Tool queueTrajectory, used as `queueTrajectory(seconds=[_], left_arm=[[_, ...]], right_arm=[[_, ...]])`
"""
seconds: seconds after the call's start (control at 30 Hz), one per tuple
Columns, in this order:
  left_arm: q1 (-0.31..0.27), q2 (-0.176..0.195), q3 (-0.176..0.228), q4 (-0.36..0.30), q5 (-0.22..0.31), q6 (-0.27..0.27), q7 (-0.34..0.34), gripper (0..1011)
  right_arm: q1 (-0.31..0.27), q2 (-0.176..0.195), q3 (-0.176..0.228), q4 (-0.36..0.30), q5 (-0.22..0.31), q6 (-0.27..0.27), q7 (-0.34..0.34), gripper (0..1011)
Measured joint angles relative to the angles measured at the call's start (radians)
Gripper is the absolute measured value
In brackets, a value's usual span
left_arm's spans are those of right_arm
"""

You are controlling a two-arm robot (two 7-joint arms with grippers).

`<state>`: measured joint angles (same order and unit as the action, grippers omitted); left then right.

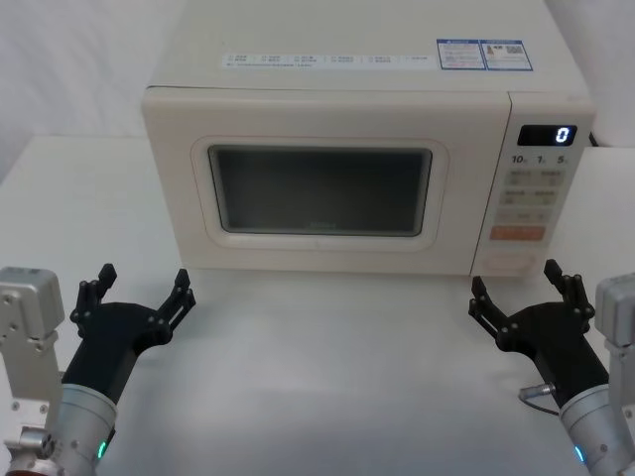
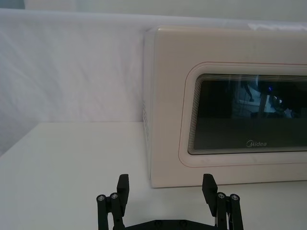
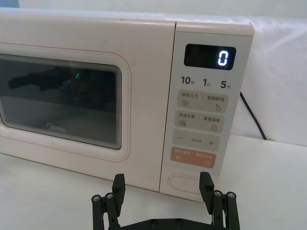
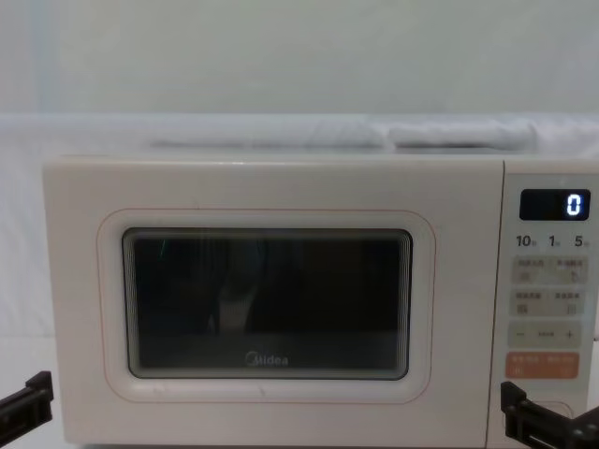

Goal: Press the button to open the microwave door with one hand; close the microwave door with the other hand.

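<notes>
The microwave door [image 1: 319,190] is shut, cream-white with a dark window and a thin pink outline; I also see the door [image 2: 249,112] [image 3: 57,98] [image 4: 267,299] from both wrists and the chest. The button [image 1: 506,261] [image 3: 185,182] is the wide pill-shaped key at the foot of the control panel. My right gripper [image 1: 516,282] [image 3: 162,181] hangs open just in front of the button, apart from it. Over the table, my left gripper [image 1: 142,282] [image 2: 166,184] is open before the door's lower left corner, touching nothing.
The microwave stands at the back of a white table [image 1: 327,377], with bare tabletop between my two arms. Its display [image 3: 210,57] reads 0, and an orange key [image 3: 193,156] sits just above the button. A black cord [image 3: 252,117] runs behind the right side.
</notes>
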<state>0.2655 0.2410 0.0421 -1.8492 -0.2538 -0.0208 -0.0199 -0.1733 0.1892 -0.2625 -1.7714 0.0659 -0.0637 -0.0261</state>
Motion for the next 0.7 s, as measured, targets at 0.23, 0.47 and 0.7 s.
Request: queueTrajectory(seconds=[0.23,0.47,0.7], left_arm=[[0.0,0.0,0.0,0.0,0.0,0.0,0.0,1001],[0.0,0.0,0.0,0.0,0.0,0.0,0.0,1001],[0.0,0.0,0.0,0.0,0.0,0.0,0.0,1001]], right_arm=[[0.0,0.0,0.0,0.0,0.0,0.0,0.0,1002],[0.0,0.0,0.0,0.0,0.0,0.0,0.0,1002],[0.0,0.0,0.0,0.0,0.0,0.0,0.0,916]])
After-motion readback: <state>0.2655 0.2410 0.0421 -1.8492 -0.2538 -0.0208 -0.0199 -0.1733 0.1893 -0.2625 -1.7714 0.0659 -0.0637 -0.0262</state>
